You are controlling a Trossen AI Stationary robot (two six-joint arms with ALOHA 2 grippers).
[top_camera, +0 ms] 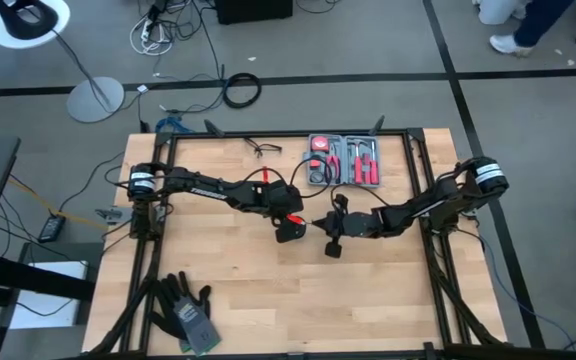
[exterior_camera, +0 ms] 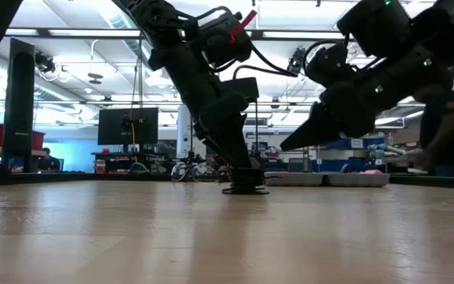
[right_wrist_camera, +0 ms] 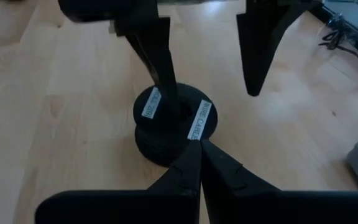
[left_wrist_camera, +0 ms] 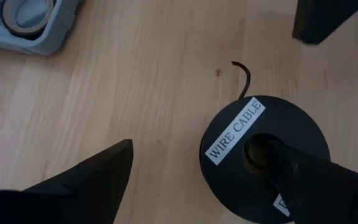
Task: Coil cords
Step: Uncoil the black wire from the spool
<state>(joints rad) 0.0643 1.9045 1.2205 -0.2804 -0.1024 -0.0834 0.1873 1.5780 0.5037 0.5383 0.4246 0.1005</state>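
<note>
**High view.** Worktop [top_camera: 268,300] with both arms meeting at mid-frame. The left hand [top_camera: 290,228] and right hand [top_camera: 332,245] are just beside each other. You cannot make out the spool here. A tool case [top_camera: 345,160] lies at the upper centre and gloves [top_camera: 183,310] at the lower left, both well apart from the work.

**Low view.** The spool [exterior_camera: 245,188] stands flat on the worktop at mid-frame. The left arm comes down onto it from above. The right hand [exterior_camera: 284,147] is a closed point hanging clear of the worktop, to the right of the spool and above it.

**Left wrist view.**
- Black spool [left_wrist_camera: 263,155], labelled "WIRE CABLE", at the lower right.
- A short cord [left_wrist_camera: 244,74] end curls free off its rim; the rest is presumably wound on.
- The left hand [left_wrist_camera: 197,186] is spread wide and grips nothing. One finger appears to sit in the spool's centre hole and the other rests off to the left over bare wood.

**Right wrist view.** The right hand [right_wrist_camera: 197,149] is pinched fully together and holds nothing, its tip just beside the near rim of the spool [right_wrist_camera: 173,121]. The left hand [right_wrist_camera: 210,74] stands behind, with one finger on the spool's top.

**Hazards, for your judgement.**
- The finger in the hole is the only purchase on the spool. If it lifts or shifts sideways, the spool may tip, skid or drop off.
- The free cord end is unsecured, so turning the spool the wrong way would pay cord out rather than wind it.
- A forward nudge from the right tip would shove the spool against the left finger.
- The hands are close enough to strike each other if both move at once.
</note>
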